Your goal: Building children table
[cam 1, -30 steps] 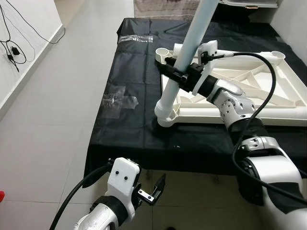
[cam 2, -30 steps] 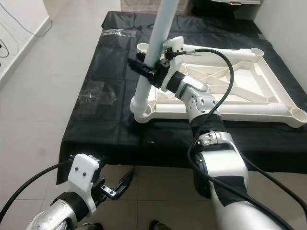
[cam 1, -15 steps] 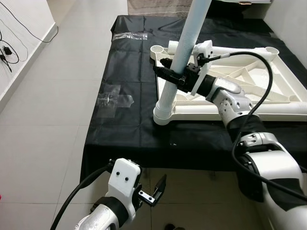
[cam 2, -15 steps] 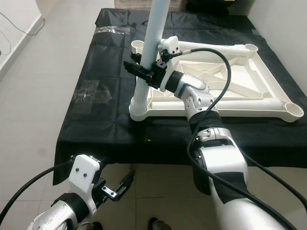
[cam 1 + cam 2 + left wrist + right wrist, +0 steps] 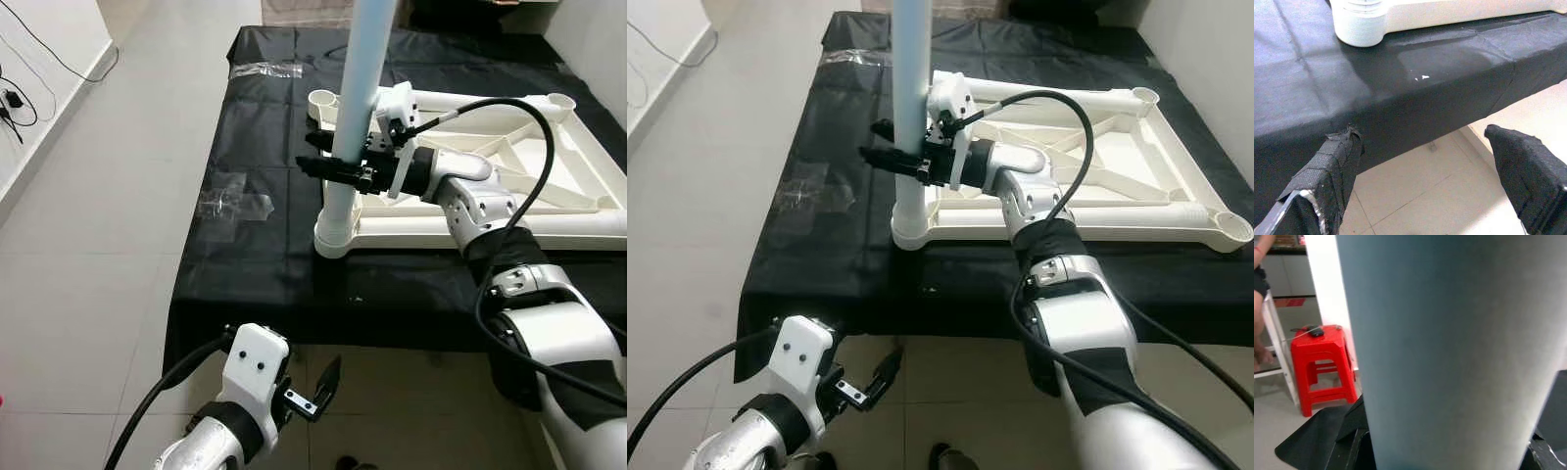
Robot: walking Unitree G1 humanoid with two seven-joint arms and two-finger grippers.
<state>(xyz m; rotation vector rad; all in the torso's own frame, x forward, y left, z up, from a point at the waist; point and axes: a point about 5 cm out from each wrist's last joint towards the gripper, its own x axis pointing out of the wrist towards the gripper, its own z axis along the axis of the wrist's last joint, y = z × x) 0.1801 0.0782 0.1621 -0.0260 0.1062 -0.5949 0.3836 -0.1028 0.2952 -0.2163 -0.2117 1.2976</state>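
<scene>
A white children's table top [image 5: 509,186] lies upside down on a black-covered platform [image 5: 265,147]. A pale blue table leg [image 5: 355,88] stands nearly upright in the near-left corner socket [image 5: 336,238]. My right gripper [image 5: 328,168] is shut on the leg a little above the socket; the right wrist view has the leg [image 5: 1449,352] right against the camera. My left gripper [image 5: 318,387] hangs open below the platform's near edge, its black fingers [image 5: 1327,171] facing the cloth edge and the socket [image 5: 1359,22].
Clear tape patches [image 5: 233,201] lie on the black cloth left of the frame. Another empty corner socket [image 5: 323,101] sits at the far left of the table top. Pale tiled floor [image 5: 98,196] lies to the left. A red stool [image 5: 1322,362] stands beyond.
The leg has swung from a rightward lean to nearly vertical in the socket, with my right gripper moving left with it. The left arm stayed put.
</scene>
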